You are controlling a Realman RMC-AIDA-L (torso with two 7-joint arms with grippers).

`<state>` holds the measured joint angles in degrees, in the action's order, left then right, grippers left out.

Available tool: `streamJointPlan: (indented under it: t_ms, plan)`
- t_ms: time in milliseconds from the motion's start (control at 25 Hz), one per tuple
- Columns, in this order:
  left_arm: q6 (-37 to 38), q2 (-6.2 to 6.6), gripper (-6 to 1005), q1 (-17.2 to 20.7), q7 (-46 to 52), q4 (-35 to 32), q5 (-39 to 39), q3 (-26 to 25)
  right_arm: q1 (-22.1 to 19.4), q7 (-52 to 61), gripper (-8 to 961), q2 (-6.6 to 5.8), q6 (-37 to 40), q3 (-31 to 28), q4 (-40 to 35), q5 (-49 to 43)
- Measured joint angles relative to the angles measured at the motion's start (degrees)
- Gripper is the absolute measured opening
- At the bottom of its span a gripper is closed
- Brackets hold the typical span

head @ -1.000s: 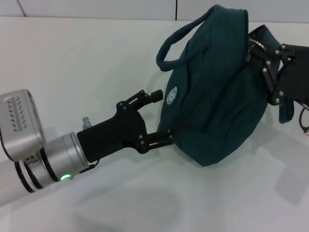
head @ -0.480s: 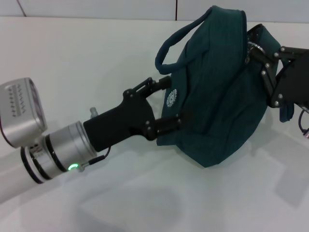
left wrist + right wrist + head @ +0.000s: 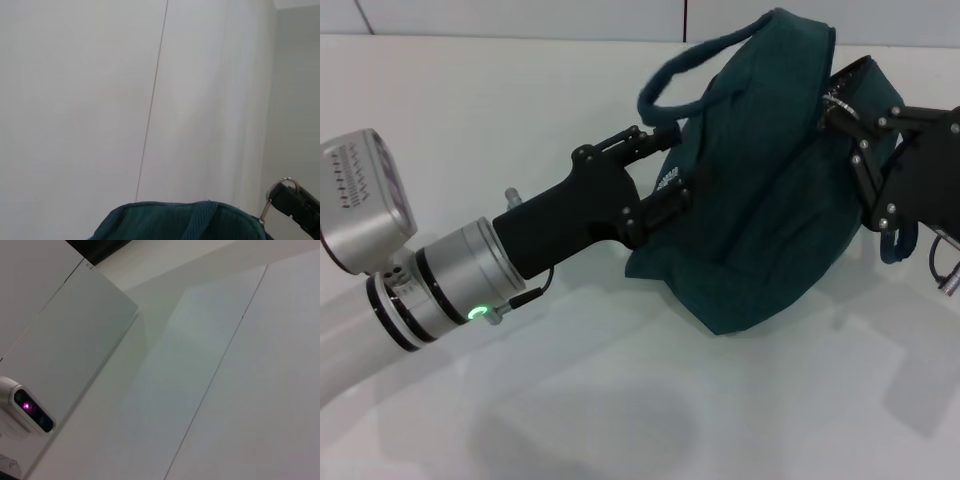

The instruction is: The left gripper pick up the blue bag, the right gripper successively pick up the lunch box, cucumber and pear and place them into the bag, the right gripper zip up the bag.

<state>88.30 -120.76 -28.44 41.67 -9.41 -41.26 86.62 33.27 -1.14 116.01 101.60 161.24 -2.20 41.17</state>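
Observation:
The blue bag (image 3: 770, 190) bulges on the white table, tipped to the left, with one loop handle (image 3: 665, 80) sticking up. My left gripper (image 3: 668, 172) comes in from the lower left and is closing on the bag's left side, by the white logo. At the bag's right end, my right gripper (image 3: 835, 108) is shut on the silver zip ring pull (image 3: 832, 100). In the left wrist view, the bag's top edge (image 3: 175, 222) and the ring pull (image 3: 281, 189) show, with the right gripper (image 3: 300, 210) on the ring. Lunch box, cucumber and pear are out of view.
The white table (image 3: 500, 120) runs to a pale wall at the back. My left arm's silver wrist with its green light (image 3: 475, 312) lies low at the front left. The right wrist view shows only walls and a silver camera housing (image 3: 25, 412).
My left gripper has moved forward and up and is closing on the bag's side. The bag's lower part has slid left and forward. The right gripper shifted slightly left with the zip pull.

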Motion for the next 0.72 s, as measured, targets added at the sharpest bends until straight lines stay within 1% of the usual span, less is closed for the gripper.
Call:
streamJointPlan:
  t_ms: [160,440,600,720]
  plan:
    - [0.1,0.00,510,0.0,-0.2,0.0,0.1,0.0,-0.2,0.0,8,0.00,0.0,0.0,-0.1,0.0]
    - [0.0,0.00,479,-0.9,0.7,0.0,0.1,0.0,-0.3,-1.8,8,0.08,-0.1,0.0,-1.5,0.0]
    - [1.1,0.00,462,-1.2,2.8,-1.2,0.2,0.0,-0.4,-2.7,8,0.09,-0.6,0.0,-2.2,0.0]
    - [0.9,0.00,466,-1.3,3.3,-1.5,0.2,0.0,-0.4,-3.0,8,0.09,-0.7,0.0,-2.6,0.0]
